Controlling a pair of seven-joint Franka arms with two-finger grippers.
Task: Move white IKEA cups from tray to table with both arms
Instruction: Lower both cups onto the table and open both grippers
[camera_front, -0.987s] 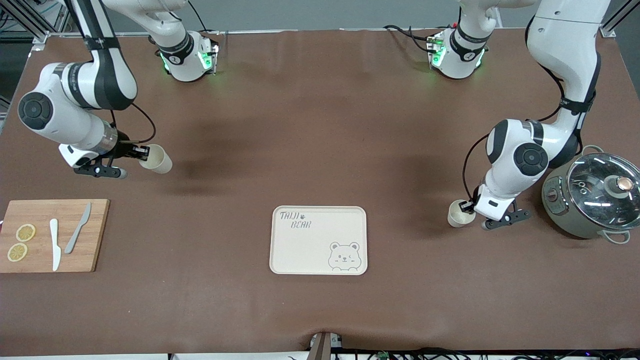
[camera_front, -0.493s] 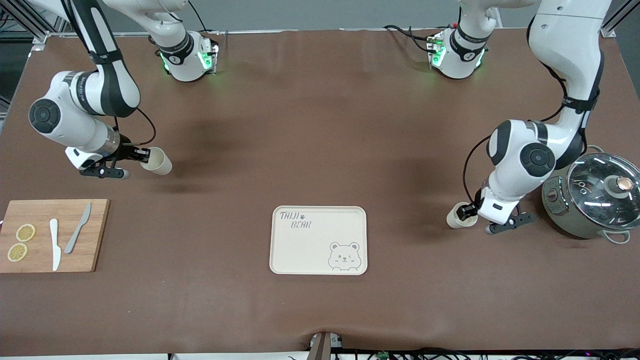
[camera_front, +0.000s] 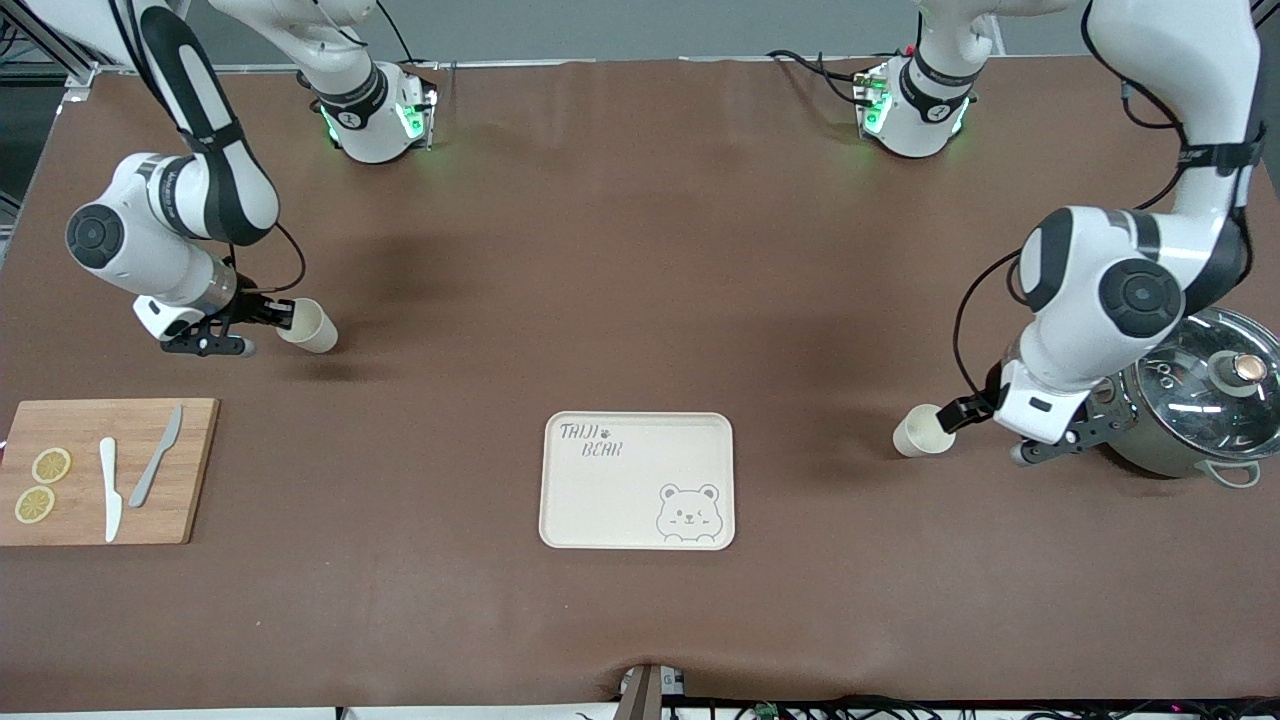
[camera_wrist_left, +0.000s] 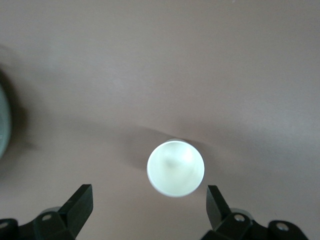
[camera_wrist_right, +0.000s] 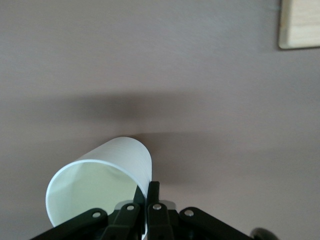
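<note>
One white cup (camera_front: 921, 432) stands upright on the table between the bear-printed tray (camera_front: 548, 480) and the pot. My left gripper (camera_front: 962, 411) is open well above it and touches nothing. In the left wrist view the cup (camera_wrist_left: 175, 167) shows from above, just past my spread fingertips (camera_wrist_left: 80, 206). My right gripper (camera_front: 272, 314) is shut on the rim wall of the second white cup (camera_front: 309, 326) and holds it tilted, low over the table at the right arm's end. In the right wrist view one finger is inside that cup (camera_wrist_right: 100, 182) and one outside.
A wooden cutting board (camera_front: 100, 470) with lemon slices and two knives lies nearer the camera than the right gripper; its corner shows in the right wrist view (camera_wrist_right: 300, 22). A pot with a glass lid (camera_front: 1195, 400) stands under the left arm's wrist.
My left gripper has let go of its cup and risen almost straight up; the cup stays standing. My right gripper has sunk a good way with its cup.
</note>
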